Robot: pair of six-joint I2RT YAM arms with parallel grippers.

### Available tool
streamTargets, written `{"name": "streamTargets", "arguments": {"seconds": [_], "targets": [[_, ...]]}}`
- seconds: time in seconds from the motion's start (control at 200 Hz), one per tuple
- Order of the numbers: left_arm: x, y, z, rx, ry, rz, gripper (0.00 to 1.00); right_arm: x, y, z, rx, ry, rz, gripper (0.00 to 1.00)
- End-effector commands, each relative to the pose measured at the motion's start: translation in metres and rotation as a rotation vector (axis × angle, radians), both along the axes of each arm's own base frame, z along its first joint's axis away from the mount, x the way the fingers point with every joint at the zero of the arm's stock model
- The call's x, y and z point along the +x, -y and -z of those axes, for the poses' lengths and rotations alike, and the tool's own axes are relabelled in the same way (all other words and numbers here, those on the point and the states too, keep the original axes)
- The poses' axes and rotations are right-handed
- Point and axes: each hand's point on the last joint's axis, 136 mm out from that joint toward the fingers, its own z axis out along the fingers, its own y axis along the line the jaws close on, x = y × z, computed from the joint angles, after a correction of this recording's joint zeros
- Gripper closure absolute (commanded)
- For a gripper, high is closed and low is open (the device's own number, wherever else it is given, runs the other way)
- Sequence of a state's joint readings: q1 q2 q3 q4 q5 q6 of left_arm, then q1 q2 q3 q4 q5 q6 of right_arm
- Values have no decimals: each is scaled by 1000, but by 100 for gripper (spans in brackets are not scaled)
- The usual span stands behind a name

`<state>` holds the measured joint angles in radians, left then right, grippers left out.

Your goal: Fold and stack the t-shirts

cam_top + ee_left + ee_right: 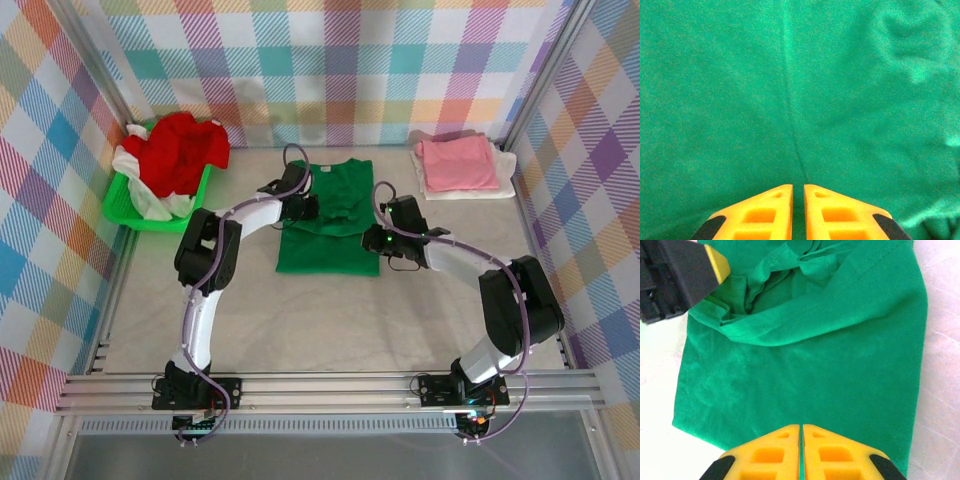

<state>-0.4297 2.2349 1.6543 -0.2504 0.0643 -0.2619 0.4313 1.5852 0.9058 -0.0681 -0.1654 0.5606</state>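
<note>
A green t-shirt (325, 235) lies on the middle of the table, its upper half rumpled and partly folded over (790, 325). My left gripper (308, 207) rests on the shirt's upper left part; its jaws (798, 186) stand almost together, pressed into the green cloth (790, 90). My right gripper (376, 238) hangs over the shirt's right edge, shut, with only a hairline between its fingers (801, 426). From the right wrist, the left gripper (690, 270) shows at the bunched fold. A folded pink t-shirt (457, 163) lies on a white one (502, 186) at the back right.
A lime-green basket (122, 208) at the back left holds a heaped red shirt (185, 150) and a white one (160, 205). Checked walls and metal posts close in the table on three sides. Bare tabletop (340, 320) lies between the shirt and the arm bases.
</note>
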Motion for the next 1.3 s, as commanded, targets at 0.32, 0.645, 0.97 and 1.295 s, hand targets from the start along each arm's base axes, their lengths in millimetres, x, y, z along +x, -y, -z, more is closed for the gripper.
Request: {"name": "streamTargets", "arguments": {"seconds": [0.32, 0.645, 0.97, 1.295], "targets": [[2, -27, -107, -79, 135, -78, 81, 26, -44, 23, 5, -16, -139, 91], [-70, -40, -75, -57, 97, -108, 77, 60, -50, 50, -53, -55, -59, 90], [-110, -47, -16, -22, -21, -99, 78, 100, -18, 67, -66, -91, 42, 88], [-131, -64, 21, 36, -92, -138, 79, 123, 8, 57, 58, -119, 71, 85]]}}
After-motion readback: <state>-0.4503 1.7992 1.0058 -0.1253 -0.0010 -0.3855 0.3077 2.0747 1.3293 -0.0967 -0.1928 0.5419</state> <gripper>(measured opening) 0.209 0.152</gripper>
